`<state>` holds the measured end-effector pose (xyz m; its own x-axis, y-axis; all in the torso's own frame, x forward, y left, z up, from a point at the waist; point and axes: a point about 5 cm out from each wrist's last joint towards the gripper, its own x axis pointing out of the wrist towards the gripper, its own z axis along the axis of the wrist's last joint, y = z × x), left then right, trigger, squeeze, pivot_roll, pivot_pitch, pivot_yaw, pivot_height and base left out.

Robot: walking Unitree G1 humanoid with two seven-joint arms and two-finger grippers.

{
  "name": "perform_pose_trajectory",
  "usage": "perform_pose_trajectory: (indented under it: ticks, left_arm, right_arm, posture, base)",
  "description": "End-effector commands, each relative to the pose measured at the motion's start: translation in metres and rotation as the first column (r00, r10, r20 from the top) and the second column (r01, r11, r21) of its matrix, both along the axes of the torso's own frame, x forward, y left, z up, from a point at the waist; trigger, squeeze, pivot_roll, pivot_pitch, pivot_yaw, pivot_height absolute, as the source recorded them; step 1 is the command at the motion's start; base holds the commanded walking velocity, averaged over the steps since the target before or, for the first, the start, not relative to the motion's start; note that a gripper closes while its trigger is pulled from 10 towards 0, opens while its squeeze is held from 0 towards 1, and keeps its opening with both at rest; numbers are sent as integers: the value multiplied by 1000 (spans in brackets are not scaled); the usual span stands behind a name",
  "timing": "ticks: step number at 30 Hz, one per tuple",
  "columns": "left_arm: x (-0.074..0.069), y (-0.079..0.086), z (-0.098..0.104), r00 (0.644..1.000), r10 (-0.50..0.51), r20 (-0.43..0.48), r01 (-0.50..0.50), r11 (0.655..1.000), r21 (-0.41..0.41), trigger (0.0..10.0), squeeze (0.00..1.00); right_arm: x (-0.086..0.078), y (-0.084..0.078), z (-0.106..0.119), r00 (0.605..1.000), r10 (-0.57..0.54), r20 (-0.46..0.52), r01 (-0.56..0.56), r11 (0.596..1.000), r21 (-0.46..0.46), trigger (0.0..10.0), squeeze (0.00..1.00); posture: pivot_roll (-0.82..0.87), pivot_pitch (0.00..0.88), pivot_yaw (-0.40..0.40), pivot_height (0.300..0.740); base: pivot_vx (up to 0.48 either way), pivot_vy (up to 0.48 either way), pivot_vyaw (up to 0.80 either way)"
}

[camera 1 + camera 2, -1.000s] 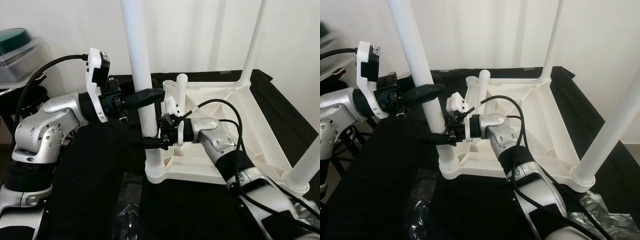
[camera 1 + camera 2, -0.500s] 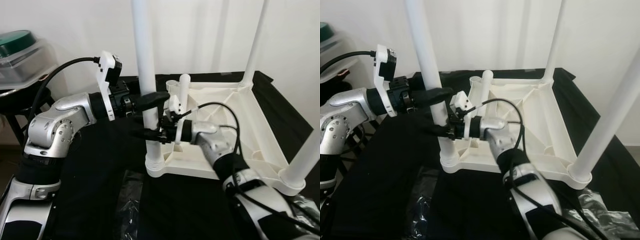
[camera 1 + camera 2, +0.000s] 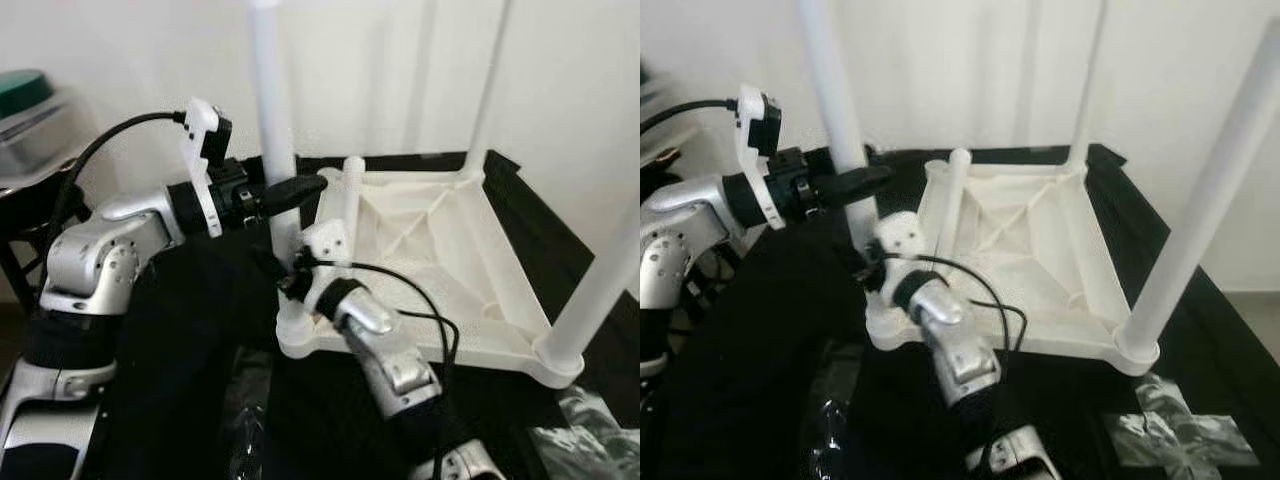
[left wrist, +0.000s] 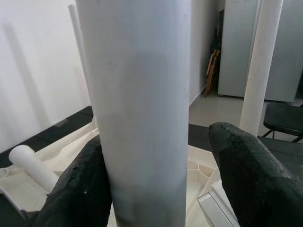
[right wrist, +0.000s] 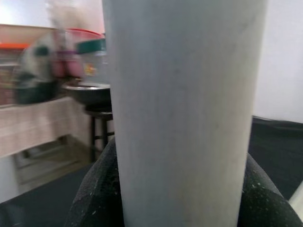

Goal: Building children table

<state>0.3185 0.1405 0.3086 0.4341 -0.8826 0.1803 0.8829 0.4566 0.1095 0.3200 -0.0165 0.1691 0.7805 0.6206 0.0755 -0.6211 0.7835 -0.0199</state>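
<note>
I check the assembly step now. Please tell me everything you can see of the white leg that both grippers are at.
The white leg is a smooth, round tube that looks like plastic. It stands upright in the near left corner socket of the upturned white tabletop. The left gripper straddles it higher up, one finger off the tube. The right gripper clasps it low, near the socket.

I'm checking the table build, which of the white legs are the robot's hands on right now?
The near-left corner leg. The left hand reaches it higher up, the right hand lower near its socket. The other upright legs and the loose leg lying on the tabletop are untouched.
</note>
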Motion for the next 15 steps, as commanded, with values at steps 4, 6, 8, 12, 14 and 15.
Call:
perform_pose_trajectory:
  ticks: [4, 6, 8, 12, 14, 15]
  left_arm:
    - [-1, 0, 0, 1000, -7, 5, 7, 1000, 2, 10000, 0]
    - [0, 0, 1, 1000, -2, 6, 2, 1000, -1, 10000, 0]
    - [1, 0, 2, 1000, 4, 5, -4, 1000, -8, 10000, 0]
    - [2, 1, 2, 1000, 16, 1, -16, 1000, -17, 0, 0]
    - [3, 0, 2, 1000, 13, -6, -13, 1000, -25, 0, 0]
    - [3, 0, 2, 1000, 13, -6, -13, 1000, -25, 0, 0]
  right_arm:
    - [-12, 6, -56, 957, -109, -270, 101, 994, -43, 0, 0]
    - [-14, 7, -55, 955, -119, -271, 109, 993, -48, 0, 0]
    - [-19, 7, -54, 954, -129, -271, 119, 992, -52, 0, 0]
    - [-25, 8, -49, 949, -162, -272, 151, 987, -63, 0, 0]
    - [-27, 8, -46, 947, -182, -266, 170, 983, -68, 0, 0]
    - [-27, 8, -46, 947, -182, -266, 170, 983, -68, 0, 0]
  posture:
    - [2, 0, 52, 740]
    - [2, 0, 53, 740]
    - [0, 0, 59, 740]
    - [-1, 0, 61, 740]
    - [-1, 0, 61, 740]
    - [-1, 0, 61, 740]
  base:
    - [0, 0, 0]
    - [0, 0, 0]
    - [0, 0, 0]
    - [0, 0, 0]
    - [0, 0, 0]
    - [0, 0, 0]
